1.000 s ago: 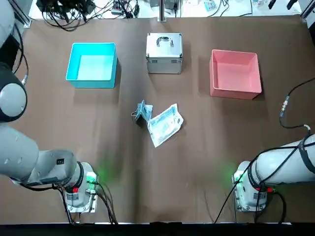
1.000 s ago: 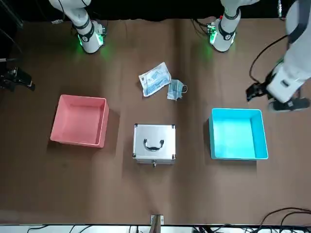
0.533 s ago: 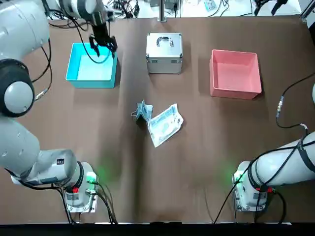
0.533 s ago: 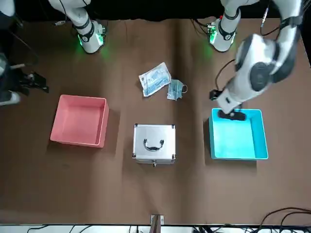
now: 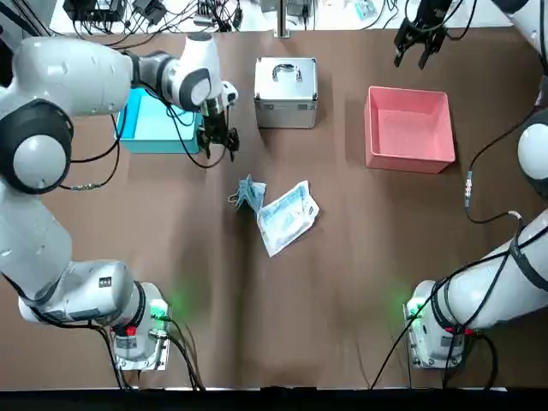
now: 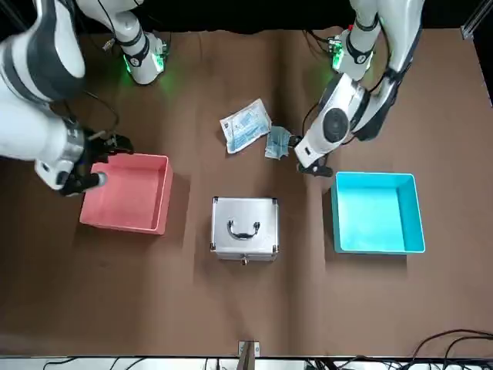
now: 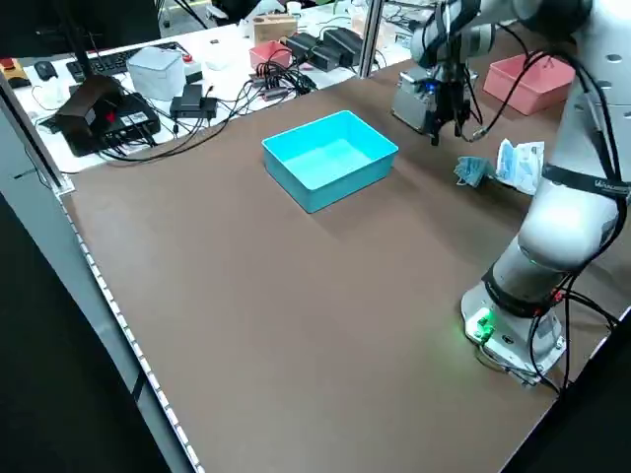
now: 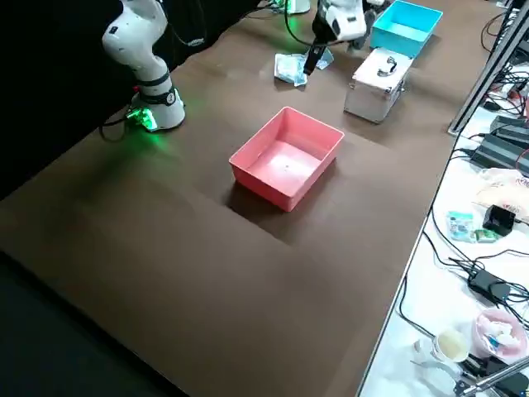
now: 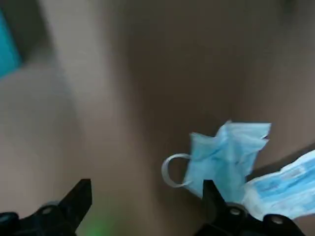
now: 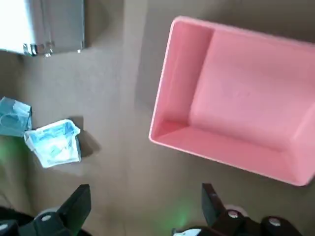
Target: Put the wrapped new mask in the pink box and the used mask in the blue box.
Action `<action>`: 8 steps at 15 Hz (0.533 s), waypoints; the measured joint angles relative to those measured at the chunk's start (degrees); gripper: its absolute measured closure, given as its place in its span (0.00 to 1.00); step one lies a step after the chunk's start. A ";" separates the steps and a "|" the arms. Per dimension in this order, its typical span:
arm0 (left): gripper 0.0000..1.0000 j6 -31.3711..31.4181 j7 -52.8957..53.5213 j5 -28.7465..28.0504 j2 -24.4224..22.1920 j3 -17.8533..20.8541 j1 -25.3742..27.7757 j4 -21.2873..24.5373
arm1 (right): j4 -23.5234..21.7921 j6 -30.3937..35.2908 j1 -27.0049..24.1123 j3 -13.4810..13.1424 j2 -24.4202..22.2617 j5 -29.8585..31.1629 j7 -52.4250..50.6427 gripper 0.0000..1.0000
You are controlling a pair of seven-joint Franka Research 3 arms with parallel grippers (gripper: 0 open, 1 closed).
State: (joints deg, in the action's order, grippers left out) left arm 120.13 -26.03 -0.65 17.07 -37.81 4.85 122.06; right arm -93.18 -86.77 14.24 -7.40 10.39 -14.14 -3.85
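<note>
I have the left tool (image 5: 217, 141), fingers spread and empty, hovering near the crumpled bare blue used mask (image 5: 249, 193), which probably touches the glossy clear-plastic wrapped new mask (image 5: 288, 216) mid-tabletop. Next I'd descend and pinch it. The right tool (image 5: 418, 43), also spread, waits beyond the square pink box (image 5: 409, 128).

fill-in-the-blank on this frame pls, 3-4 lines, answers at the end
1. The silver case stands between the blue box and the ____ box.
2. The used mask lies on the table, touching the ____ new mask.
3. The left gripper hangs beside the blue box with its fingers ____.
4. The right gripper, also open, is past the pink box, which is ____ inside.

Missing words: pink; wrapped; open; empty
</note>
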 joint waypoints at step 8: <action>0.01 17.72 -11.99 0.00 3.42 -1.35 -10.32 7.84 | -9.52 -6.60 9.86 0.14 9.22 -14.23 1.28 0.02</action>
State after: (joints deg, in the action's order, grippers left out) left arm 137.85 -38.02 -0.65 20.49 -39.15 -5.47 129.91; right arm -102.70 -93.37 24.09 -7.25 19.61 -28.37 -2.57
